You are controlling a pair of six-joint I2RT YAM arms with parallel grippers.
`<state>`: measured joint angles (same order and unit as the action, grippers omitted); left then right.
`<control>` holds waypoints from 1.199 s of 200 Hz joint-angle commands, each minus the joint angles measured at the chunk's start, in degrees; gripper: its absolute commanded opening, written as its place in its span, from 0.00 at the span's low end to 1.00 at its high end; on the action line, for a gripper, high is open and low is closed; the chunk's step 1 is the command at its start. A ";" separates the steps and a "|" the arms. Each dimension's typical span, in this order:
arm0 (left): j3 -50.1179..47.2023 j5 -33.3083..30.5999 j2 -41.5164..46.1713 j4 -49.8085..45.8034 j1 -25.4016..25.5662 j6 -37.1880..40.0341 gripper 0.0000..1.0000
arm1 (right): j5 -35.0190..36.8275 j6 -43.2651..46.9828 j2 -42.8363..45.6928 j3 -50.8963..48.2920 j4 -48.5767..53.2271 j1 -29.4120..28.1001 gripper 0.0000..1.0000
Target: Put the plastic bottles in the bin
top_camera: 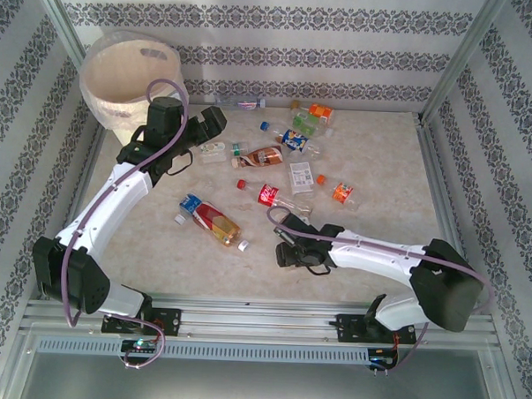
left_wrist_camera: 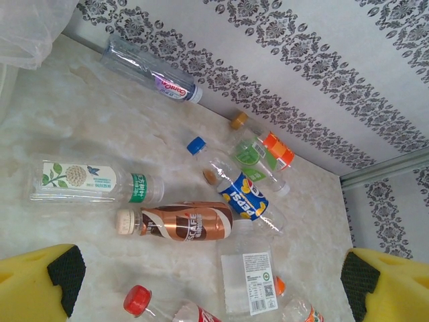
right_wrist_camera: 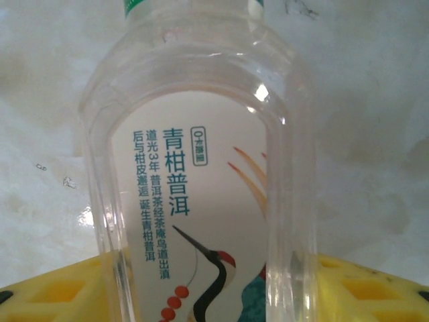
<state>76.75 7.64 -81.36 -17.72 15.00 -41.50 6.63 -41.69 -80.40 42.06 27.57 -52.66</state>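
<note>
Gripping crane-label bottle (right_wrist_camera: 201, 134), my right gripper (right_wrist_camera: 209, 288) closing on it; left gripper (left_wrist_camera: 211, 282) spread wide. Next: lift, carry to bin (top_camera: 101, 91), eleven o'clock.

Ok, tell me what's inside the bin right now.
Inside the bin, its cream inner wall and a handle cut-out can be seen. The lower part and floor are covered by its near wall and the left arm, so contents there cannot be told.

- Bare table (top_camera: 157, 257) at near left and far right (plain marble) leaves passage.
- Scattered bottles (top_camera: 263, 155) crowd the centre and the back wall.
- The bin (top_camera: 126, 74) blocks the far-left corner.
- A crane-label bottle (right_wrist_camera: 201, 201) fills the right gripper (top_camera: 286, 251).
</note>
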 commanded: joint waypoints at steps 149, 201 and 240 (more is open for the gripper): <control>-1.85 10.78 0.27 -3.38 1.19 4.98 1.00 | -15.48 12.58 10.06 1.13 -32.34 20.54 0.46; -5.56 27.82 -0.25 6.96 3.23 5.35 1.00 | -29.13 14.49 1.92 7.46 -41.09 22.66 0.47; -5.69 27.63 -1.72 9.30 6.28 5.82 1.00 | -32.88 15.18 -1.67 11.92 -41.72 22.30 0.47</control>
<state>70.85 33.50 -82.50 -12.88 19.20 -37.47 -20.91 -28.34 -80.75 50.57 -10.35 -30.13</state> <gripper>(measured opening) 0.994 0.539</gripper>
